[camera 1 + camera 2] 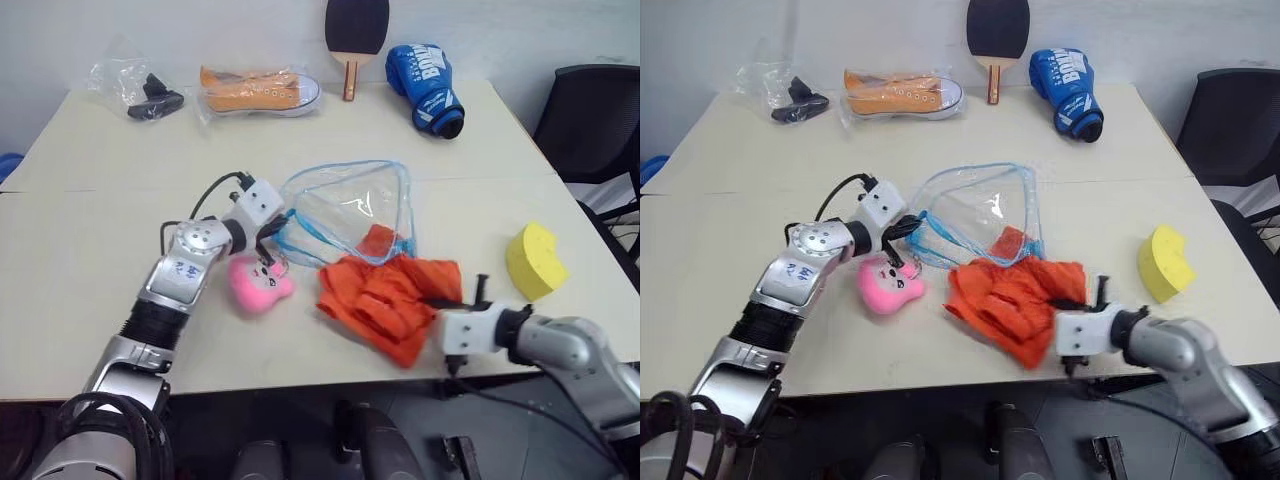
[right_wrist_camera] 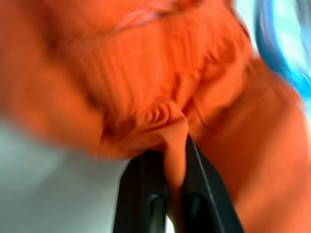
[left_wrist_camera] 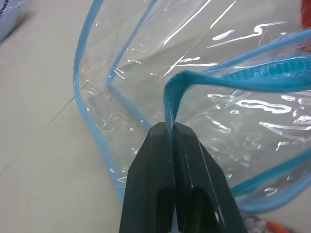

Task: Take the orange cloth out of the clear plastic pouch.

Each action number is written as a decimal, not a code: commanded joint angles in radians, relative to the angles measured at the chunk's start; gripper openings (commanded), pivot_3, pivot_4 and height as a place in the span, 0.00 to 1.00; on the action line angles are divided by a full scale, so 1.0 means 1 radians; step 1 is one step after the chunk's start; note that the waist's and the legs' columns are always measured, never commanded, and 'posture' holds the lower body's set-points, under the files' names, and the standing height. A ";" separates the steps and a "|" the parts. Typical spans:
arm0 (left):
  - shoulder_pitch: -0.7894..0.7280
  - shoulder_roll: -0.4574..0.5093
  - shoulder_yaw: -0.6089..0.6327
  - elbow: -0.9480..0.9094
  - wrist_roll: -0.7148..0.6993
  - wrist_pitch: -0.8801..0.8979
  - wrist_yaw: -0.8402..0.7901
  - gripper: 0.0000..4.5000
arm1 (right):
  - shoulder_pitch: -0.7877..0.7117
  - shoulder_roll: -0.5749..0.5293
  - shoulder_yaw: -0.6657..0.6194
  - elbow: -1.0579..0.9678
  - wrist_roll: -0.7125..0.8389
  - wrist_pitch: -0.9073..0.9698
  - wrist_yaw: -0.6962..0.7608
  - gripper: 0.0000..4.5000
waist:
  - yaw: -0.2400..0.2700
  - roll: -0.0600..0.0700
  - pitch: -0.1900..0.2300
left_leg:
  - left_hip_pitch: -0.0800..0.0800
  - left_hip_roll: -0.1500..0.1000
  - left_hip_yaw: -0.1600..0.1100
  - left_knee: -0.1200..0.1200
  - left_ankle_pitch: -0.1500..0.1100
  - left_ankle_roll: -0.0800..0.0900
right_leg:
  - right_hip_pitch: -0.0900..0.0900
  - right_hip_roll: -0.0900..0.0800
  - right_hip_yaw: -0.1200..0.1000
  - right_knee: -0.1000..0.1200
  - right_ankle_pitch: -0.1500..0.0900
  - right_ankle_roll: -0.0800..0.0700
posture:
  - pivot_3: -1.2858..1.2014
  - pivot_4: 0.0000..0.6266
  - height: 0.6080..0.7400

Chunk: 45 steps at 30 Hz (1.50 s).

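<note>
- Head camera, left eye: the clear plastic pouch lies mid-table with its mouth standing open; the left gripper is clamped on the blue trim at the pouch's near-left corner, just above a pink plush toy
- Same view: the orange cloth lies heaped on the table in front of the pouch, most of it outside, with one small end reaching up against the pouch's lower right corner; whether that end is inside cannot be told. The right gripper grasps the cloth's near-right edge
- Same view, far edge of the table: a wrinkly bag with a black item, an orange sneaker, a table-tennis paddle and a blue boxing glove; a yellow sponge sits well to the right of the cloth
- Left wrist camera: both black fingers are pressed together on a fold of the pouch's light blue trim
- Right wrist camera: the two fingers pinch a bunched fold of orange fabric between them
</note>
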 commanded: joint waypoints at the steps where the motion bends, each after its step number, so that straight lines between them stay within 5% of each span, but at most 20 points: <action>1: -0.031 0.076 0.050 0.063 0.056 -0.060 -0.007 0.00 | -0.028 -0.046 -0.074 0.129 0.021 -0.058 0.004 0.01 | 0.000 0.000 0.000 | 0.000 0.000 0.000 0.000 0.000 0.000 | 0.000 0.000 0.000 0.000 0.000 0.000 | 0.52 0.24 1.00; 13: -0.118 0.179 0.071 0.267 0.117 -0.226 -0.059 0.00 | -0.054 -0.040 -0.084 0.287 0.070 -0.128 0.015 0.01 | 0.002 0.000 0.000 | 0.000 0.002 0.003 0.000 0.000 0.000 | 0.000 -0.001 -0.001 0.000 0.000 0.000 | 0.52 0.24 1.00; 21: 0.074 0.218 0.066 -0.077 -0.013 -0.184 -0.372 0.00 | -0.112 0.064 -0.114 0.254 0.123 0.084 -0.049 0.01 | -0.004 0.000 0.000 | -0.001 0.005 0.004 0.000 0.000 0.000 | -0.002 -0.002 -0.002 0.001 0.000 0.000 | 0.52 0.24 1.00; 28: 0.141 0.280 0.081 -0.166 0.007 -0.162 -0.428 0.00 | -0.140 0.107 -0.099 0.224 0.106 0.226 -0.068 0.06 | -0.003 0.000 0.000 | 0.000 0.005 0.004 0.000 0.001 -0.002 | -0.002 0.000 0.000 0.002 -0.001 -0.002 | 0.52 0.24 1.00; 41: 0.210 0.339 0.204 -0.230 -0.129 -0.106 -0.511 0.80 | -0.027 0.043 -0.244 -0.015 0.292 0.451 0.088 0.97 | 0.000 0.000 0.000 | -0.001 0.005 0.004 -0.001 0.000 -0.001 | -0.002 0.000 -0.001 0.001 -0.001 -0.002 | 0.52 0.24 1.00; 45: 0.249 0.356 0.354 -0.276 -0.316 0.007 -0.583 1.00 | 0.049 0.005 -0.459 -0.097 0.495 0.714 0.175 1.00 | 0.002 0.000 0.000 | -0.001 0.005 0.001 0.000 0.000 -0.001 | -0.002 0.000 -0.001 0.001 -0.001 -0.002 | 0.52 0.24 1.00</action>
